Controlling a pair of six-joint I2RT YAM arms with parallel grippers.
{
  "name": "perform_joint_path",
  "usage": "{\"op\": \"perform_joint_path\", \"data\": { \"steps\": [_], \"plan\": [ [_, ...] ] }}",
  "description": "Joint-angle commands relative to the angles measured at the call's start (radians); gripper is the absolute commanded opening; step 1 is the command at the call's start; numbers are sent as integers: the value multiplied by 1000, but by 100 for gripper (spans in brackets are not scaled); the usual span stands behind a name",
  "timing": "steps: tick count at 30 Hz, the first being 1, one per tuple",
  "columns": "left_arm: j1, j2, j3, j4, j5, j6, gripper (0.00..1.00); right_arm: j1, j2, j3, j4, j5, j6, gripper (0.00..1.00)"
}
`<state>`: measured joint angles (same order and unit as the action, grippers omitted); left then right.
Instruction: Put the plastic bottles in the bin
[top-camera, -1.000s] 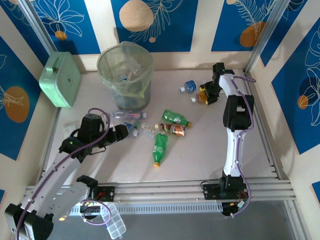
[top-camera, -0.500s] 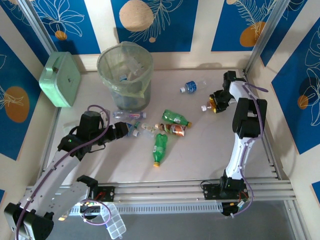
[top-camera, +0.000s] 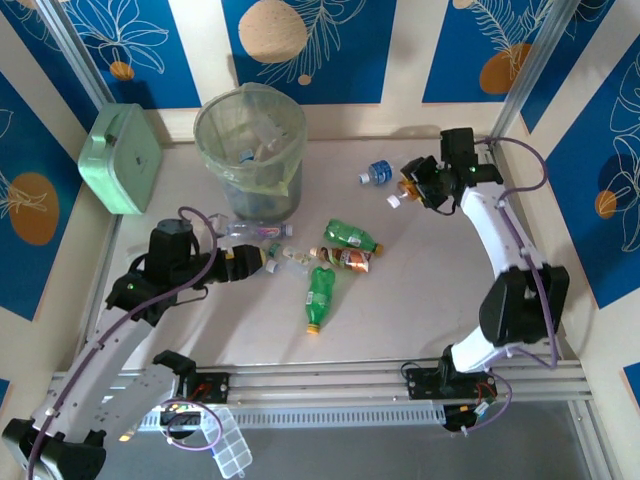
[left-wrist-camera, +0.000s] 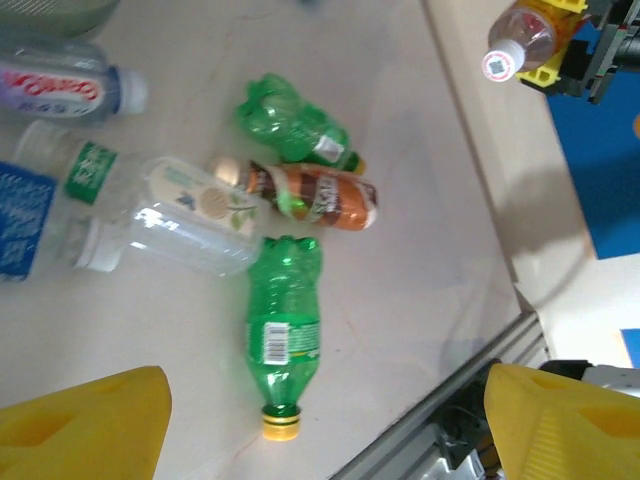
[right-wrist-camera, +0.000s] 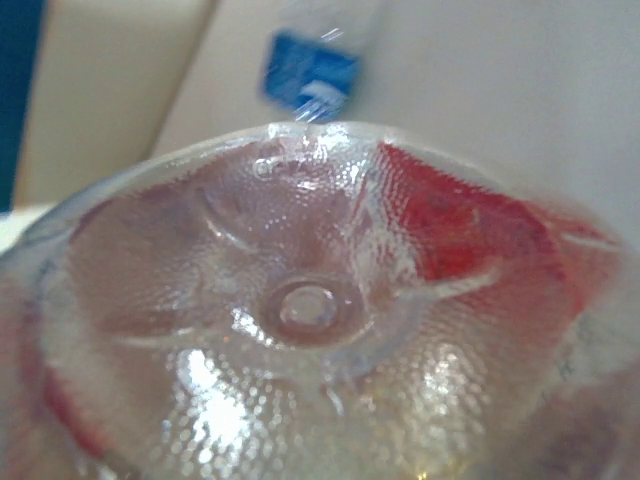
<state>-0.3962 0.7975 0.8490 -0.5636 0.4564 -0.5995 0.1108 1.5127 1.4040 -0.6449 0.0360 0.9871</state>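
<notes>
Several bottles (top-camera: 255, 150) are seen inside the bin (top-camera: 200, 125), beyond the left gripper (top-camera: 252, 262), whose jaws are spread. One red-labelled bottle (right-wrist-camera: 310, 310) is clamped in the right gripper (top-camera: 412, 188). Loose bottles (left-wrist-camera: 285, 320) are left just ahead of the left one.

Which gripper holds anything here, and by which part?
The right gripper grips a white-capped bottle around its body, cap pointing out; left gripper holds nothing.

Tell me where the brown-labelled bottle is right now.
In the top view the brown-labelled bottle lies mid-table, between the farther green bottle and the nearer green bottle.
</notes>
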Motion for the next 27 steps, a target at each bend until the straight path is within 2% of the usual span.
{"op": "perform_joint_path", "data": {
  "steps": [1, 9, 12, 19, 27],
  "plan": [
    [-47, 10, 51, 80, 87, 28, 82, 68, -90, -48, 40, -30, -79, 44],
    [-244, 150, 80, 328, 37, -49, 85, 245, -266, -152, 153, -180, -77, 44],
    [-295, 225, 81, 474, 100, -94, 87, 281, -331, -207, 214, -223, -52, 43],
    [-335, 362, 67, 782, 255, -182, 87, 321, -480, -331, 355, -294, -9, 43],
    [-344, 495, 56, 1103, 356, -336, 85, 329, -561, -428, 490, -367, 56, 43]
  ]
}}
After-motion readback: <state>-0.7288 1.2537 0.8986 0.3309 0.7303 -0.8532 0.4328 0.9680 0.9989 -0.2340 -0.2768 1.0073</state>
